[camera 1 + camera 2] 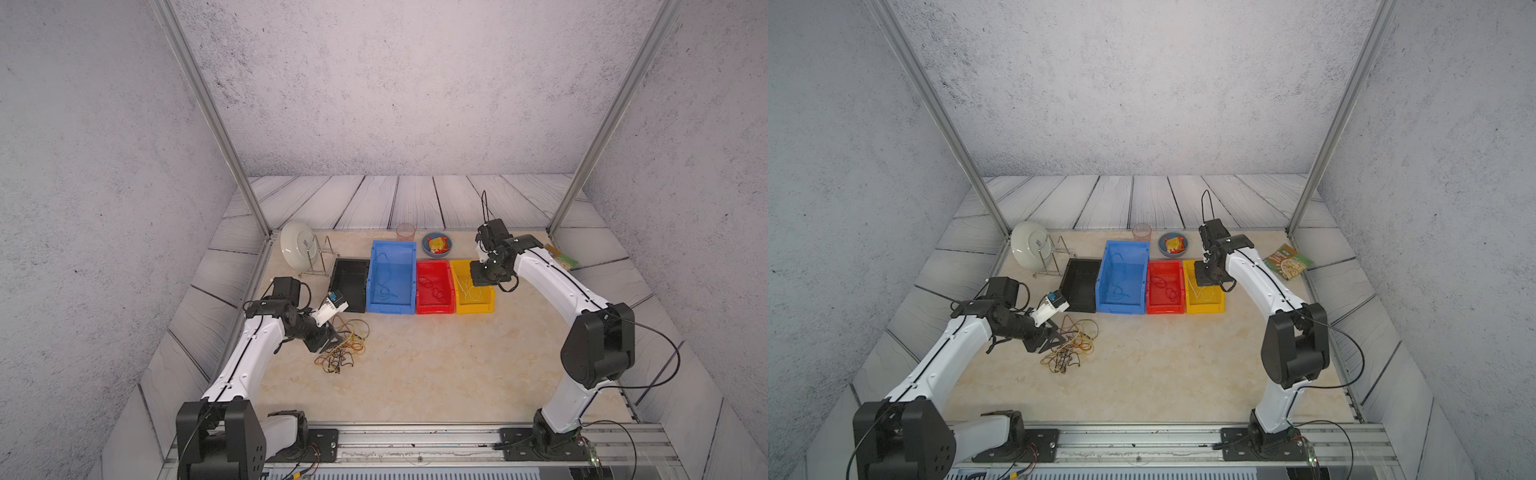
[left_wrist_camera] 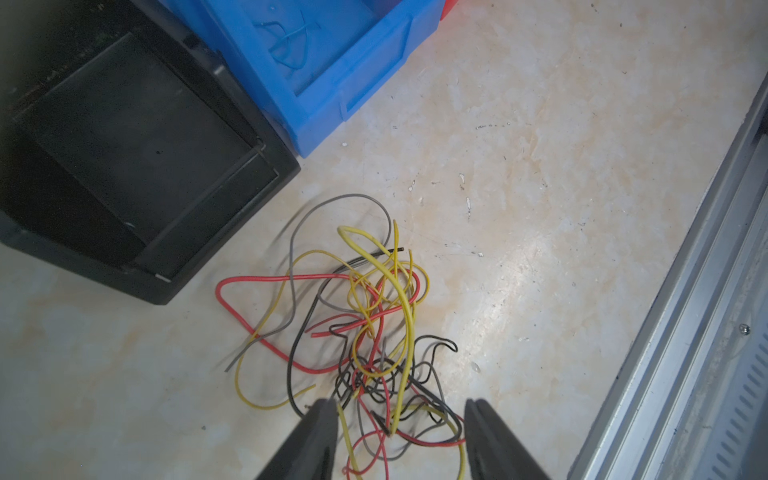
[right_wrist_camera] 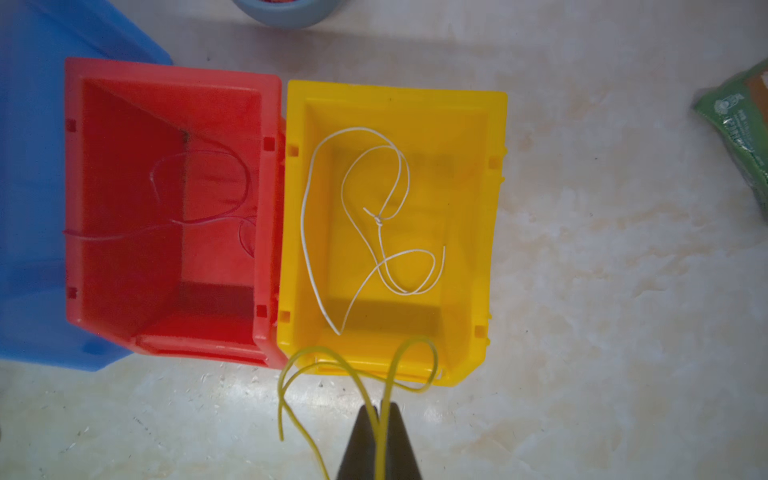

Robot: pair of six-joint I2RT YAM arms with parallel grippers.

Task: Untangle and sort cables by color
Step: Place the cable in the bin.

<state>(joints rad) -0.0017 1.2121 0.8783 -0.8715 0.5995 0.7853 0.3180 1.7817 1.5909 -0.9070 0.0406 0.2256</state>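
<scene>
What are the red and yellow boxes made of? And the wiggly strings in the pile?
The red box and yellow box look like molded plastic: smooth, evenly colored, slightly shiny walls with small square slots. The strings are probably wires in a soft plastic or rubbery coating: thin, bright, bending in loose loops. Any metal inside can't be seen.

Four bins (image 1: 390, 308); two packets; one each: plate (image 1: 293, 247), cup (image 1: 405, 232), bowl (image 1: 426, 249), cable tangle (image 1: 343, 345).

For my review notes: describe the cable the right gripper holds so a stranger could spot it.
The yellow bin ends the row of coloured bins, by the right arm. There the right gripper is shut on a yellow cable. Unlike the pale cable lying inside that bin, it dangles in mid-air.
</scene>
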